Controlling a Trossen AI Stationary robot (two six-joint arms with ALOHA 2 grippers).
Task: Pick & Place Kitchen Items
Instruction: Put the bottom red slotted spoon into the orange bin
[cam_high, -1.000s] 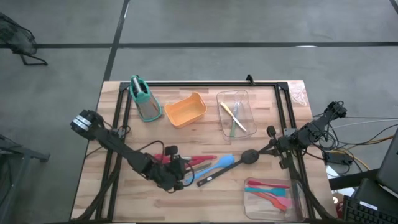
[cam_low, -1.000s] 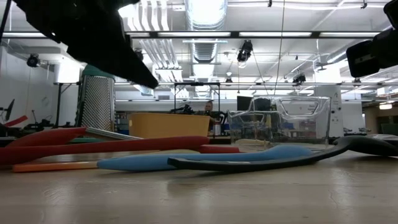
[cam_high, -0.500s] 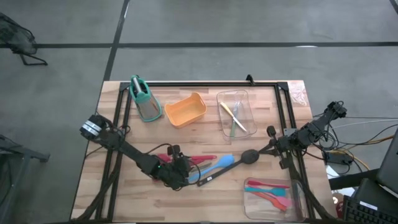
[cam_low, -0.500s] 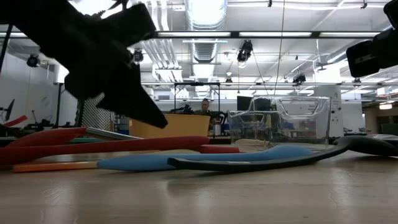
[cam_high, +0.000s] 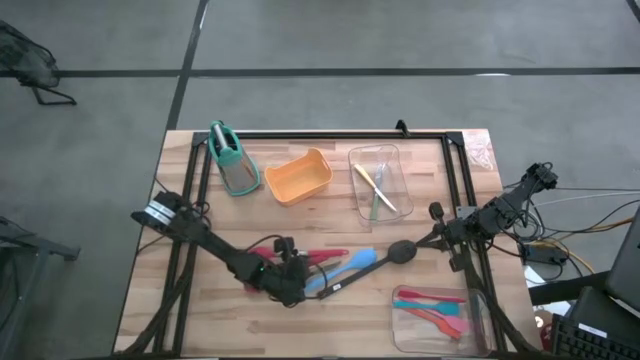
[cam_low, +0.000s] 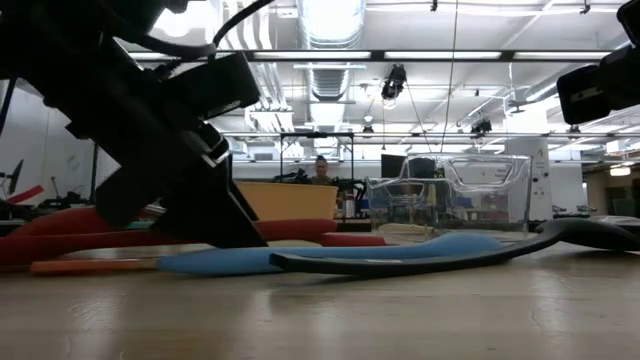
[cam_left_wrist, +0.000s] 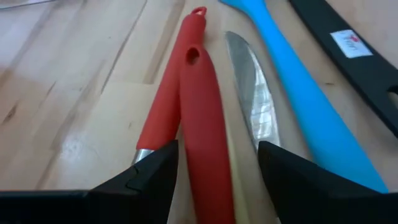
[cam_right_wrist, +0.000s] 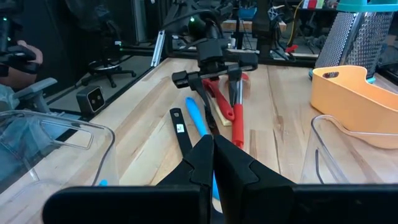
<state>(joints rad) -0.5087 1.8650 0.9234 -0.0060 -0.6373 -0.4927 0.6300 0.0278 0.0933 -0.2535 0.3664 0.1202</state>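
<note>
Wooden table (cam_high: 200, 300), red utensil handle (cam_left_wrist: 202, 130) between spread left gripper (cam_left_wrist: 214, 168) jaws

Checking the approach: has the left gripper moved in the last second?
Yes. The left gripper has come down onto the red utensils, shifting slightly toward the black ladle.

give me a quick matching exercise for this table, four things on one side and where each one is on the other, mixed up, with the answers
Things:
1. left end effector
2. right end effector
3. yellow and green pieces
4. black ladle

Places:
A. inside the clear tray at the table's far side
B. lying on the wood beside the blue spatula
C. waiting at the table's right edge, fingers together
D. down over the red utensils, fingers open on either side of a red handle

Pairs: 1-D, 2-C, 3-A, 4-B
</note>
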